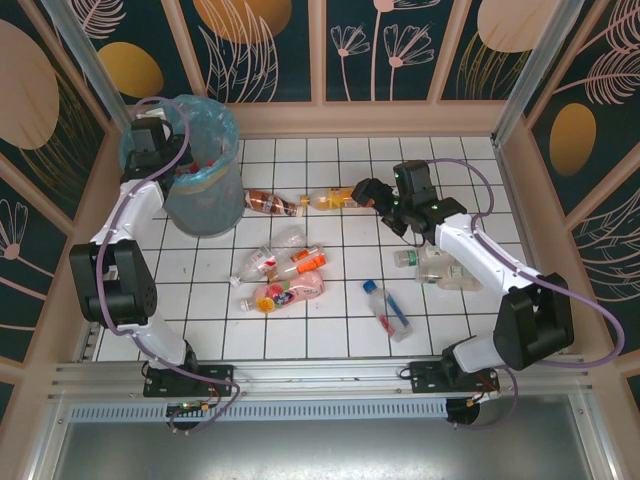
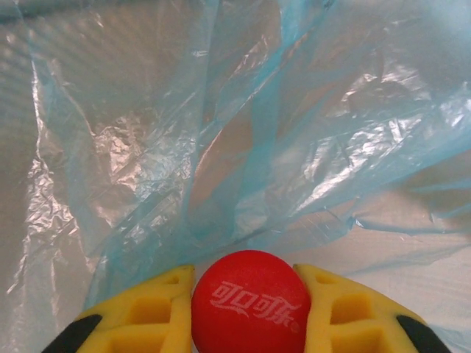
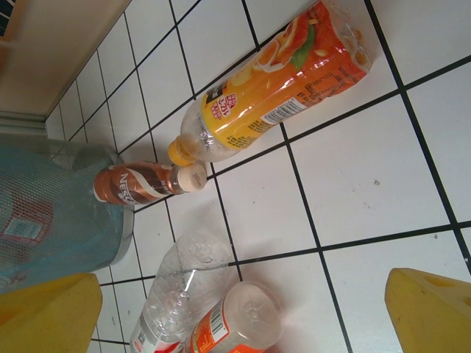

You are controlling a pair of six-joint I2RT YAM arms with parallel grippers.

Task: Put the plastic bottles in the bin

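My left gripper [image 1: 188,160] hangs over the mouth of the bin [image 1: 205,205], a grey bin lined with a light-blue bag [image 2: 221,147]. Its yellow fingers [image 2: 147,316] press both sides of a bottle's red cap [image 2: 249,303]; the bottle's body is hidden. My right gripper [image 1: 372,195] stands open above the tiles, beside an orange-label bottle [image 1: 328,199] [image 3: 283,88]. A brown bottle [image 1: 268,203] [image 3: 143,184] lies against the bin's foot. Several more plastic bottles [image 1: 285,265] lie mid-table, among them a clear one [image 3: 180,283].
A blue-label bottle [image 1: 388,308] lies at front centre. Two clear bottles [image 1: 440,268] rest under my right forearm. Wooden walls [image 1: 520,200] enclose the white tiled floor on the left, back and right.
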